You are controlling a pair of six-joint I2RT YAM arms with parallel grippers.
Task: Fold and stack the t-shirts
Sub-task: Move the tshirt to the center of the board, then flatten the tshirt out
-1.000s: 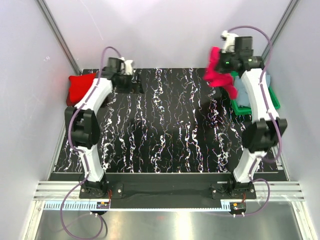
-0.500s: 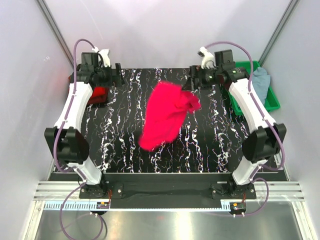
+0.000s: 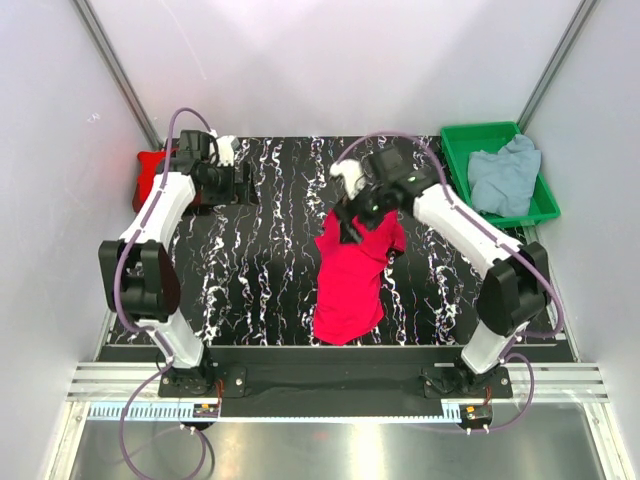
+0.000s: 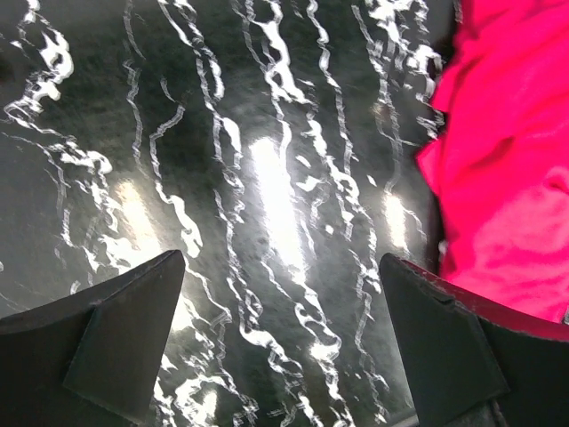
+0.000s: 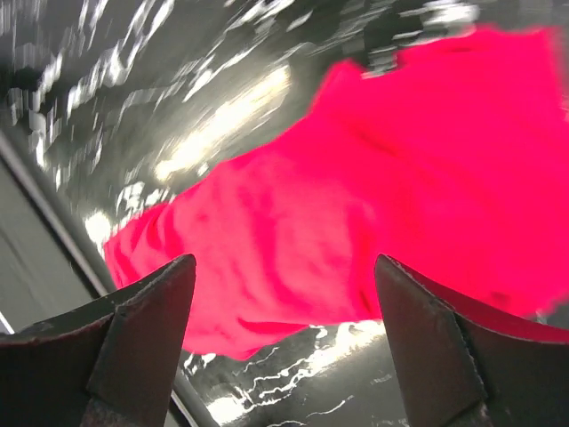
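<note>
Crimson t-shirt: the crimson t-shirt (image 3: 350,290) lies rumpled and unfolded in a long strip on the desk (image 3: 260,270), right of centre. Its near end reaches the desk's near edge and its far end lies under the right tool.
Right tool: the right tool (image 3: 348,218) hangs over the far end of that shirt. In the wrist view its fingers (image 5: 142,338) stand wide apart with no cloth pinched between them, and the red cloth spreads out below, blurred. Whether the fingertips touch the cloth cannot be told.
Left tool: the left tool (image 4: 280,267) is over the far left part of the desk, well apart from the crimson shirt. It is spread wide and holds nothing, with only the black, white-veined desk top between its fingers.
Second red t-shirt: a second red t-shirt (image 3: 150,172) lies bunched at the far left edge of the desk, partly hidden behind the left arm.
Grey-blue t-shirt: the grey-blue t-shirt (image 3: 503,175) lies crumpled inside the green tray (image 3: 480,133).
Green tray: it stands at the far right corner, beside the desk's right edge.
</note>
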